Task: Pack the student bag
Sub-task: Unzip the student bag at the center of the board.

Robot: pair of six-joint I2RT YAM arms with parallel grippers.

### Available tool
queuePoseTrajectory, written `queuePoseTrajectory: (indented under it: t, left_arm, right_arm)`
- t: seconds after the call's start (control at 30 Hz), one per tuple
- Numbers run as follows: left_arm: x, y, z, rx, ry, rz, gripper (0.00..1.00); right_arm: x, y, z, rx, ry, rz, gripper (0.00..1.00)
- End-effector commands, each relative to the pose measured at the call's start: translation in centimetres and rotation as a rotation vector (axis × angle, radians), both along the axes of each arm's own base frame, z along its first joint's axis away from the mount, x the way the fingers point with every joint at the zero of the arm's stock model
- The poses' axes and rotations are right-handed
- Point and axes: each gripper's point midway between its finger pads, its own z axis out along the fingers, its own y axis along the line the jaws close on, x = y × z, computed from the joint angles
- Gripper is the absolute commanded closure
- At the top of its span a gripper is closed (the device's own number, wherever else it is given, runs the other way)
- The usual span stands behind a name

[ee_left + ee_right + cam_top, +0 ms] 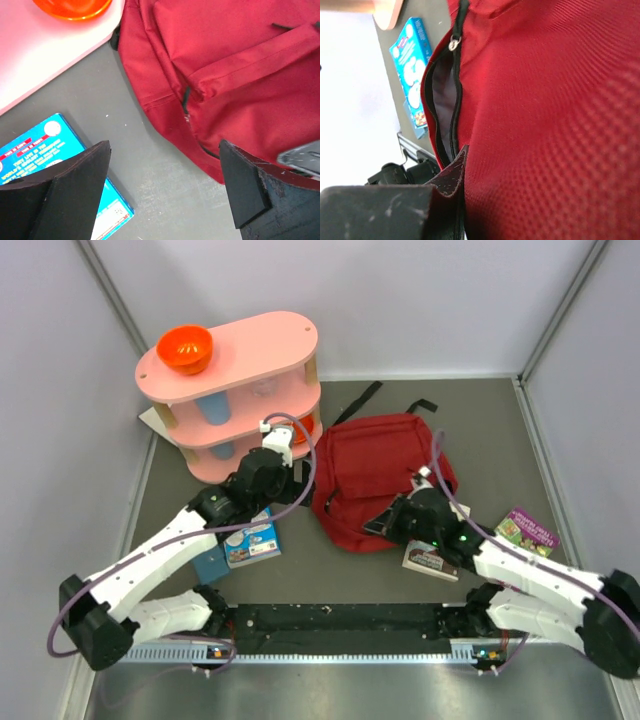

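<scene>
The dark red student bag [370, 470] lies flat at the middle of the table [330, 580], long axis near-to-far, black straps [360, 400] toward the back wall, zip partly open on grey lining. The right gripper [383, 523] pinches fabric at that opening. The left gripper [164, 150] gapes wide, empty, beside a blue book [45, 145] whose cover print is unreadable.

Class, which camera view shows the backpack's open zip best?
The right wrist view: the open zip gapes close up, with grey lining showing inside. The top external view shows the whole backpack, but the gap is not clear there. The left wrist view shows its red outside, no lining.
</scene>
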Motion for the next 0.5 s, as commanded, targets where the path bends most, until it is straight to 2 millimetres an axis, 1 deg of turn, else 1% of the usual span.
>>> queuePoseTrajectory:
  t: [0.0,0.03,0.07,0.1,0.13,0.17,0.2,0.23,0.27,0.3,0.33,0.37,0.4,0.43,0.47]
  left_arm:
    - [-1.0,0.7,1.8,-0.010,-0.057,-0.037,0.06]
    - [-1.1,0.8,2.0,-0.013,-0.060,-0.039,0.06]
    - [-1.3,0.8,2.2,-0.018,-0.062,-0.044,0.06]
    - [-1.4,0.8,2.0,-0.016,-0.059,-0.048,0.06]
    - [-1.5,0.8,1.9,-0.018,-0.055,-0.054,0.06]
    - [-1.6,0.9,1.8,-0.016,-0.052,-0.052,0.06]
    - [-1.7,0.9,1.5,-0.013,-0.043,-0.052,0.06]
    - [-1.7,1.1,1.3,-0.008,-0.039,-0.047,0.06]
    - [-1.8,1.1,1.1,-0.004,-0.031,-0.046,0.06]
    - [-1.9,1.2,0.9,-0.003,-0.028,-0.047,0.06]
    - [-1.9,1.2,1.0,-0.004,-0.031,-0.048,0.06]
    - [-1.9,1.3,0.8,0.005,-0.029,-0.048,0.06]
    - [-1.9,1.3,0.7,0.008,-0.029,-0.047,0.06]
    - [-1.9,1.3,0.6,0.012,-0.027,-0.047,0.06]
    - [-1.8,1.3,0.5,0.012,-0.025,-0.048,0.06]
  right_arm:
    - [0.5,7.1,6.8,0.144,-0.177,0.183,1.00]
    - [0.4,8.0,5.0,0.112,-0.138,0.196,0.98]
    - [0.3,8.9,5.2,0.132,-0.122,0.200,0.96]
    - [-0.3,9.7,4.8,0.142,-0.105,0.231,0.92]
    - [-0.6,10.4,4.0,0.144,-0.085,0.255,0.81]
    - [-0.9,10.8,3.9,0.151,-0.075,0.273,0.72]
    - [-1.5,10.7,3.2,0.120,-0.054,0.283,0.65]
    - [-1.6,10.4,2.9,0.095,-0.050,0.280,0.55]
    - [-1.2,10.0,3.9,0.073,-0.097,0.263,0.48]
    - [-1.6,8.8,3.0,0.002,-0.075,0.254,0.40]
    - [-1.6,8.1,3.5,-0.032,-0.105,0.256,0.29]
    - [-1.1,7.0,5.1,-0.044,-0.150,0.210,0.28]
    - [-1.0,6.1,5.9,-0.059,-0.171,0.189,0.27]
    - [-1.3,4.8,5.8,-0.104,-0.179,0.181,0.27]
    - [-0.8,3.1,8.1,-0.092,-0.244,0.111,0.27]
